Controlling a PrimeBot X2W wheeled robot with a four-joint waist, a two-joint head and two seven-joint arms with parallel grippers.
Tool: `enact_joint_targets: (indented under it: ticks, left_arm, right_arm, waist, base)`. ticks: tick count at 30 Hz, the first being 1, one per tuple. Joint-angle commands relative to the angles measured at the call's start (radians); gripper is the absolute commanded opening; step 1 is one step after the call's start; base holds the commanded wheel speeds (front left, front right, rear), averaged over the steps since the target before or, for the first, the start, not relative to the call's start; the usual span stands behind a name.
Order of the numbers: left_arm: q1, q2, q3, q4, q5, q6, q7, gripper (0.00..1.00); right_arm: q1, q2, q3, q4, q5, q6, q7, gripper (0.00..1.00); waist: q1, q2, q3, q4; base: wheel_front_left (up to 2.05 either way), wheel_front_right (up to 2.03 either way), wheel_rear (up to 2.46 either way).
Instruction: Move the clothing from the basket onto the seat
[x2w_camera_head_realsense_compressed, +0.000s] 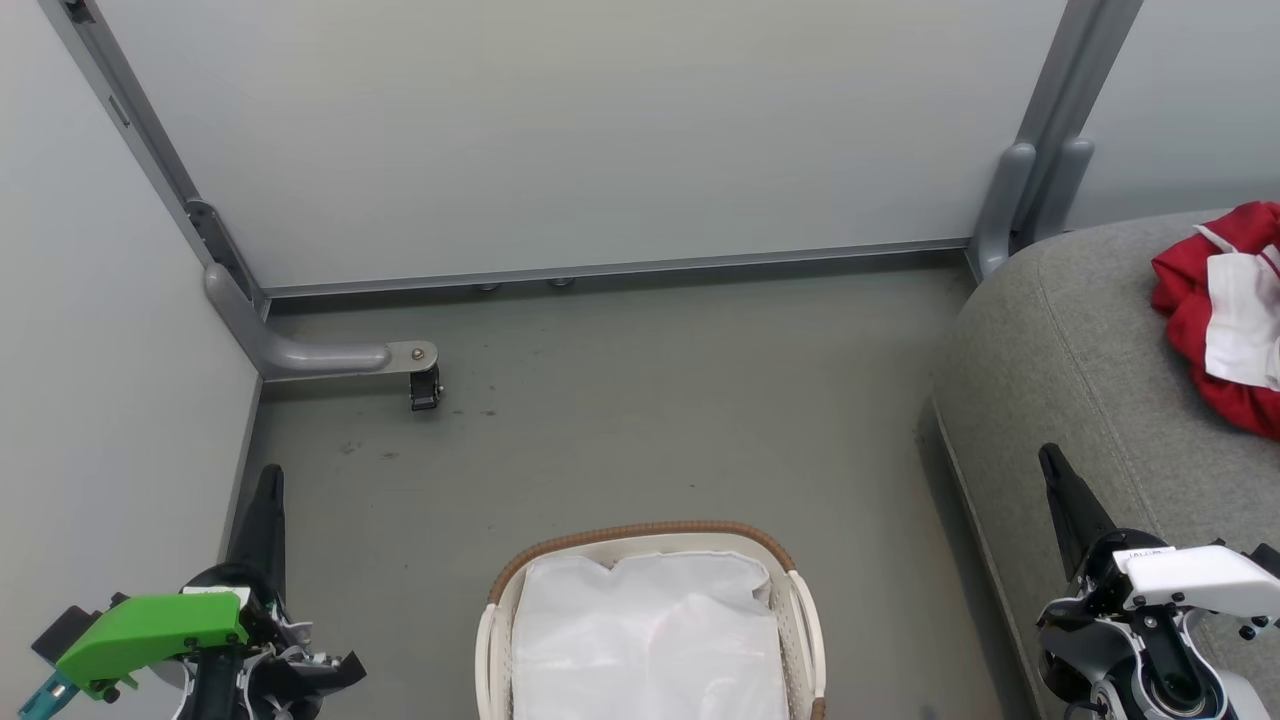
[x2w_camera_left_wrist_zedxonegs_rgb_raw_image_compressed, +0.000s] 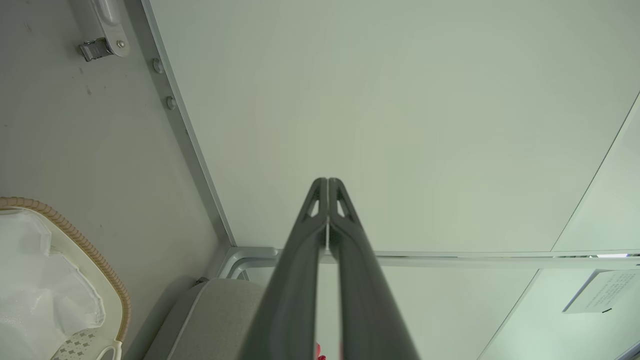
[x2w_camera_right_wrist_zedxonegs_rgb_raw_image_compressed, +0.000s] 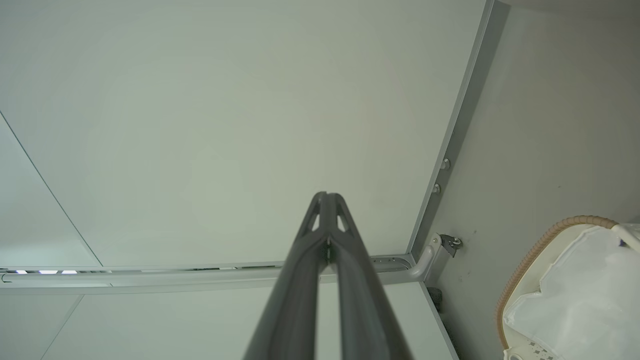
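Upholstery comes first: the grey seat (x2w_camera_head_realsense_compressed: 1060, 330) takes the right side of the head view. The red and white clothing (x2w_camera_head_realsense_compressed: 1185, 300) lies bunched on it, well apart from the basket (x2w_camera_head_realsense_compressed: 640, 532), which stands on the floor at bottom centre. Inside the basket sits a white liner (x2w_camera_head_realsense_compressed: 645, 640); I cannot tell whether any garment hides under it.

By my reading the transfer is mostly or wholly done, so the step in hand is a check. Bend the head over the basket. If red fabric shows, open 1 gripper wide, come straight down inside the rim, pinch cloth alone and not the liner, then lift clear before swinging to the seat.

The left gripper (x2w_camera_head_realsense_compressed: 270, 482) and right gripper (x2w_camera_head_realsense_compressed: 1052, 465) each have their fingers pressed together and hold nothing, 1 at each side of the basket.

Pale partition panels (x2w_camera_head_realsense_compressed: 580, 140) wall the bay. The grey floor (x2w_camera_head_realsense_compressed: 650, 400) looks hard and lightly scuffed. A small black caster (x2w_camera_head_realsense_compressed: 424, 388) sits under the left panel's foot.
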Motion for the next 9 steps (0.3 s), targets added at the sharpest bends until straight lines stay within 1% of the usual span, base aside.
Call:
enact_joint_targets:
  ticks: [1, 9]
  left_arm:
    - [-0.011, 0.007, 0.002, -0.002, -0.003, -0.004, 0.003, 0.00]
    - [-0.011, 0.007, 0.002, -0.002, -0.003, -0.004, 0.003, 0.00]
  right_arm:
    - [0.004, -0.006, -0.002, -0.003, 0.004, 0.000, 0.001, 0.00]
    - [0.004, -0.006, -0.002, -0.003, 0.004, 0.000, 0.001, 0.00]
  waist:
    - [0.0000, 0.0000, 0.000, 0.000]
    - [0.0000, 0.0000, 0.000, 0.000]
  base:
    - [0.00, 0.00, 0.00]
    - [0.00, 0.00, 0.00]
